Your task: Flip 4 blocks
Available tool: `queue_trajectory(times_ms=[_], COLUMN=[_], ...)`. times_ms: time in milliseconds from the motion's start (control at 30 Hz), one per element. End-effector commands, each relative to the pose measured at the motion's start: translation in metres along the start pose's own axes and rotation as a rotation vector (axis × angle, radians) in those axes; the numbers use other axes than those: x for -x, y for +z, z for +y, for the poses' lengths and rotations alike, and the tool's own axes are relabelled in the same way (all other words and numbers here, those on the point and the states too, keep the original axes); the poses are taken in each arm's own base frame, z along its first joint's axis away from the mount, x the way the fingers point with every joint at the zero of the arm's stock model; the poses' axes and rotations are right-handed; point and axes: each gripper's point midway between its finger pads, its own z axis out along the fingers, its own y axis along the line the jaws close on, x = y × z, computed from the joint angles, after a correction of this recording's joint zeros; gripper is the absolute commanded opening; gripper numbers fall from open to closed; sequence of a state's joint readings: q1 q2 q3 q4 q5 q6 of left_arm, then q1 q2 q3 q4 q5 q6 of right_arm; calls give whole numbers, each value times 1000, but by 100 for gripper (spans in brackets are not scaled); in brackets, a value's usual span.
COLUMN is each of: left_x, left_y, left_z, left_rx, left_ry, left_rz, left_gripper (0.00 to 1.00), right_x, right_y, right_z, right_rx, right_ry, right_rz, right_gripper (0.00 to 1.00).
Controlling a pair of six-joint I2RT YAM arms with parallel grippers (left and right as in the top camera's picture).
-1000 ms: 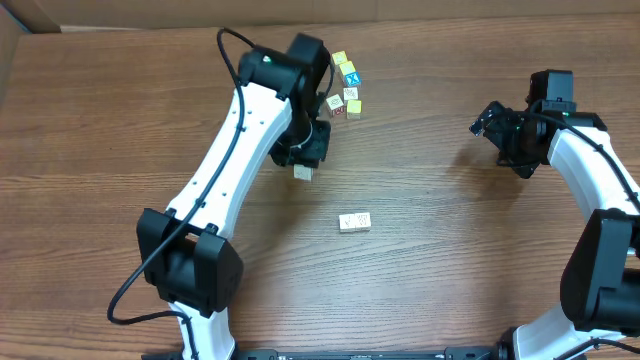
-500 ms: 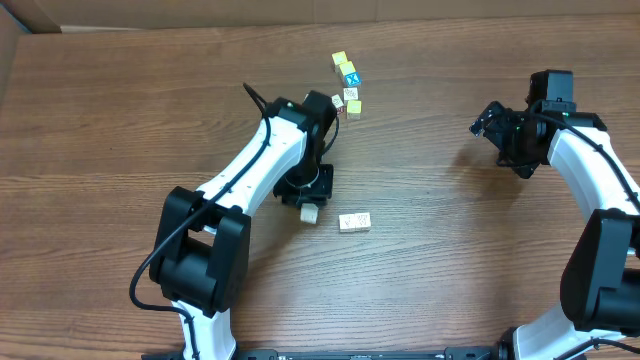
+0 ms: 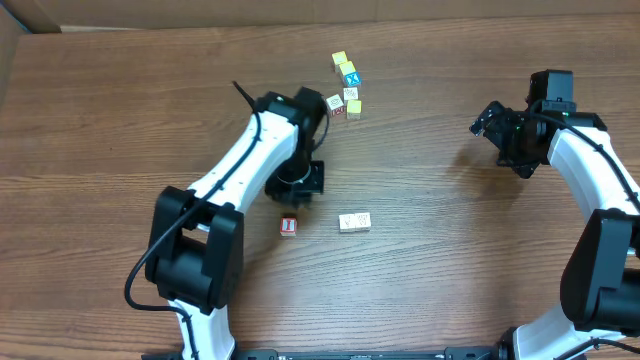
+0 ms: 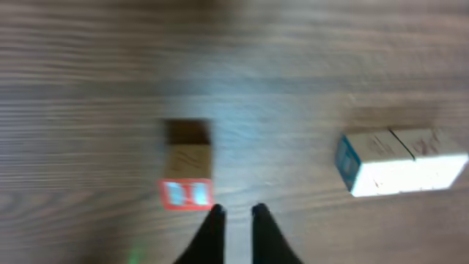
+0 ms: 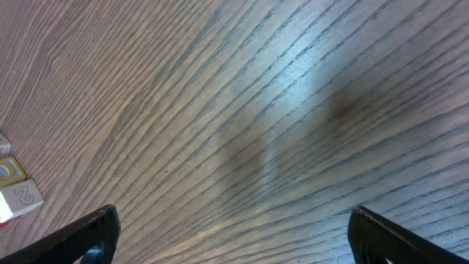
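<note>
A block with a red face (image 3: 289, 226) lies alone on the table; the left wrist view shows this red block (image 4: 187, 180) just ahead and left of my fingertips. Two cream blocks (image 3: 355, 221) sit side by side to its right, and that same pair (image 4: 399, 161) shows a blue side face in the left wrist view. My left gripper (image 3: 297, 192) hovers above the red block, and the left gripper (image 4: 238, 214) is shut with nothing in it. My right gripper (image 3: 490, 122) is far right; the right gripper (image 5: 233, 224) is wide open over bare wood.
A cluster of small cubes (image 3: 345, 85), some yellow-topped and one blue-topped, sits at the back centre, just beyond my left arm's wrist. Three of these cubes (image 5: 15, 192) show at the left edge of the right wrist view. Cardboard lines the table's far edge.
My left arm carried a block from near the back cluster toward the pair, let it go, then pulled back a little and shut. The block now rests red face up.
</note>
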State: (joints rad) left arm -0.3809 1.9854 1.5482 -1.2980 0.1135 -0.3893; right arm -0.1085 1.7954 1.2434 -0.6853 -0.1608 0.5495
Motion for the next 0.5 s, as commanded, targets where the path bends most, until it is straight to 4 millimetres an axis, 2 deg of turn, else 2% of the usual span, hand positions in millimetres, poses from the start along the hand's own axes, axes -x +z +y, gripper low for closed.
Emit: queue_trajectory(times_ms=[0, 200, 467], left_x=[13, -3, -31], left_y=[-7, 6, 30], left_z=[29, 54, 64], left_rx=[69, 104, 137], left_ry=[-52, -112, -126], left_rz=[-35, 49, 152], left_gripper=[4, 4, 4], right_x=[5, 5, 5], right_y=[-3, -3, -3], right_z=[6, 6, 6], right_rx=[16, 16, 16], right_ry=[-9, -9, -9], right_rz=[-11, -11, -11], right_gripper=[100, 100, 100])
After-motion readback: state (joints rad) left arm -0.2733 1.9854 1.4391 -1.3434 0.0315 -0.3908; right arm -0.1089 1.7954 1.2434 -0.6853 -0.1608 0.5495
